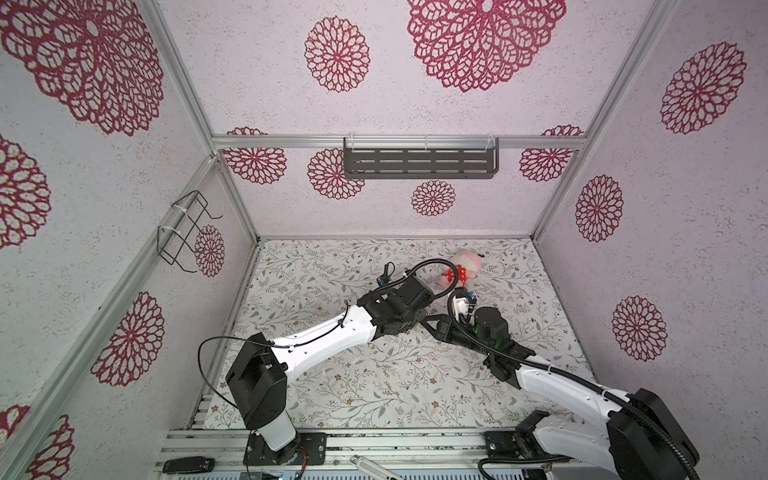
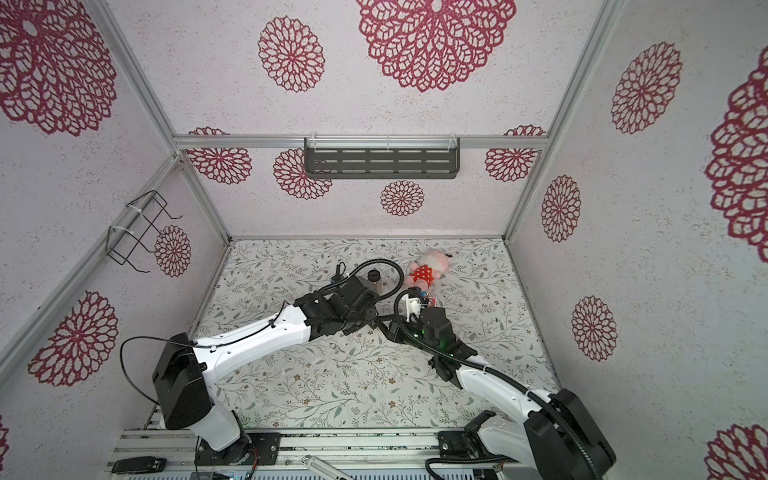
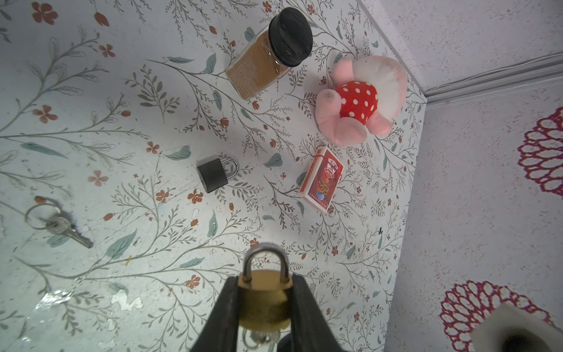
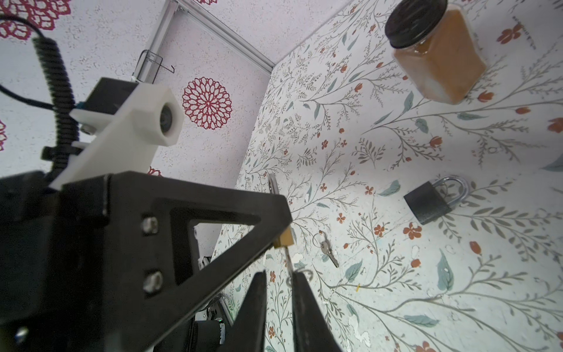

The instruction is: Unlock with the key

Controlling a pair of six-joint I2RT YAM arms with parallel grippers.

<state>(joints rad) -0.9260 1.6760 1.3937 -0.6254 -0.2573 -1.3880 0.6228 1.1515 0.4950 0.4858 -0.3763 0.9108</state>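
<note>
Right pincer (image 4: 281, 274): tips parted a little, desk (image 4: 396, 304) showing through the gap, nothing pinched that I can see.

Key (image 4: 288, 262): just ahead of those tips. Its head sits at the gap, close against one finger, and its blade runs straight away into the base of the brass padlock (image 4: 285, 239). The key's long axis is roughly in line with my right pincer's reach. I judge the turn wants a clench on the head, then a wrist roll about that line.

Beyond it, left pincer (image 3: 265, 279): clenched on the padlock's body. The shackle points away from it, both legs seated.

The right arm is nearer the key.

Farther out, well apart: spare key (image 3: 61, 227) and dark padlock (image 3: 213, 175).
</note>
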